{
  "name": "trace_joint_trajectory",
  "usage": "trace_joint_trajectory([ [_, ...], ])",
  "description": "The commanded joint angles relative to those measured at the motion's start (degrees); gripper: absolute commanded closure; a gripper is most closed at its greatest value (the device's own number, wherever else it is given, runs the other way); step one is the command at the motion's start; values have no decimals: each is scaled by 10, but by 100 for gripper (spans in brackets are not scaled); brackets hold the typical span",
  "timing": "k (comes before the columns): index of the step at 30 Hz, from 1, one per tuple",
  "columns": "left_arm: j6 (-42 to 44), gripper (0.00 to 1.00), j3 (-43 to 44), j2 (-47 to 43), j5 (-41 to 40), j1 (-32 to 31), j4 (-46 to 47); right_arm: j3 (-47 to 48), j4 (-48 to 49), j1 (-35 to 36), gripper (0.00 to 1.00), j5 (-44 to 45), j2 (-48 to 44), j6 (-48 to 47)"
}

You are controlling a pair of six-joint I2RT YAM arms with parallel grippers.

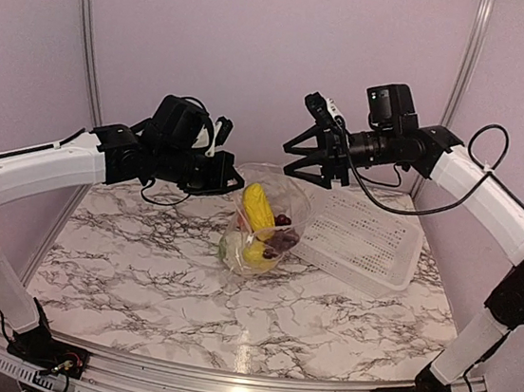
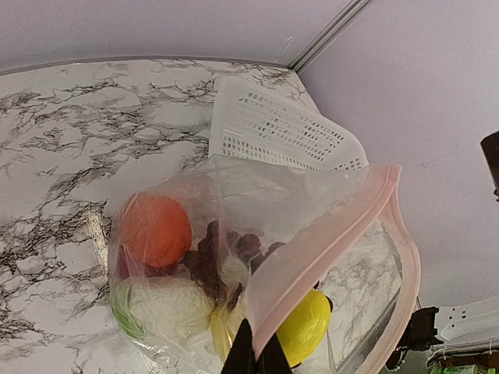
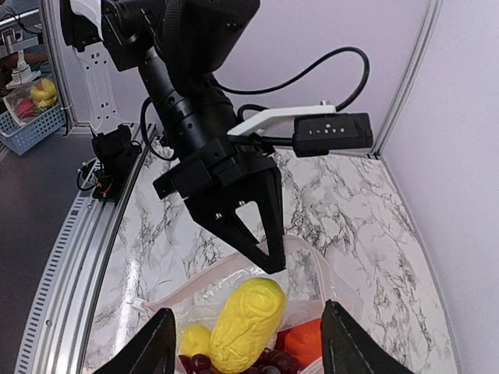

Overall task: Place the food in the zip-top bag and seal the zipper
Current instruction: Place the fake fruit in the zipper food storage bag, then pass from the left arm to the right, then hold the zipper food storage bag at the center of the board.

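A clear, crinkly plastic bag (image 1: 263,225) sits near the middle of a marble-patterned table (image 1: 137,276), its bottom on the tabletop and its mouth lifted upward. All the food on the table is inside it. A long yellow piece (image 1: 259,205) lies uppermost, with a smaller yellow piece (image 3: 195,341) beside it. Lower down are a bunch of dark purple grapes (image 2: 226,249), a round orange piece (image 2: 154,230), and a white cauliflower (image 2: 168,305) with a green leaf at the very bottom. In the left wrist view something dark red shows under the orange piece, too hidden to tell what it is.

The zipper strip (image 2: 327,245) shows as a pale pink band around the bag's mouth. The two sides of the band stand apart in a loop, so the mouth is open and unsealed.

The left gripper (image 1: 235,181) is closed on the bag's mouth edge. In its wrist view the two fingers are pressed together with the pink band pinched between them, holding that side of the mouth up. The right gripper (image 1: 288,161) hangs in the air above the bag's mouth, on the side opposite the left gripper, touching nothing. Its jaws are spread wide, and in its wrist view the long yellow piece and the open mouth show between its two fingers.

A white perforated basket (image 1: 371,243) lies on the table just beside the bag, on the right. No food shows in it.
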Motion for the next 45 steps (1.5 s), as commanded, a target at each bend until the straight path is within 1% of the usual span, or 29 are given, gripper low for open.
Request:
trace_joint_trajectory([
  [1,10,100,18,-8,-7,6,-6,32,-176,42,42,82,-21,-165],
  [4,11,100,24,-5,-4,7,-6,23,-232,72,44,143,-21,-223],
  [13,19,100,43,-1,10,7,-1,-23,-238,128,44,283,-9,-260],
  [16,19,100,45,2,19,7,1,-26,-223,130,46,296,-3,-252],
  [18,19,100,45,2,24,7,4,-25,-216,131,48,294,0,-251],
  [21,21,100,49,3,30,8,6,-17,-210,131,57,292,9,-251],
  [26,31,100,71,7,39,7,6,31,-220,139,83,241,29,-236],
  [30,48,100,88,4,53,7,14,60,-218,161,98,215,40,-220],
  [31,54,95,88,-2,52,8,20,68,-214,162,100,206,41,-212],
  [33,60,75,70,-28,39,6,39,74,-196,162,100,202,37,-191],
  [34,67,69,49,-52,30,6,60,72,-185,161,100,201,33,-182],
  [35,77,65,21,-76,22,4,88,68,-173,162,100,199,29,-170],
  [39,122,59,-110,-192,-5,-4,201,53,-130,162,100,196,13,-141],
  [40,133,57,-138,-216,-9,-4,217,49,-123,162,100,196,12,-135],
  [45,199,51,-275,-324,34,-7,275,44,-97,162,100,201,19,-104],
])
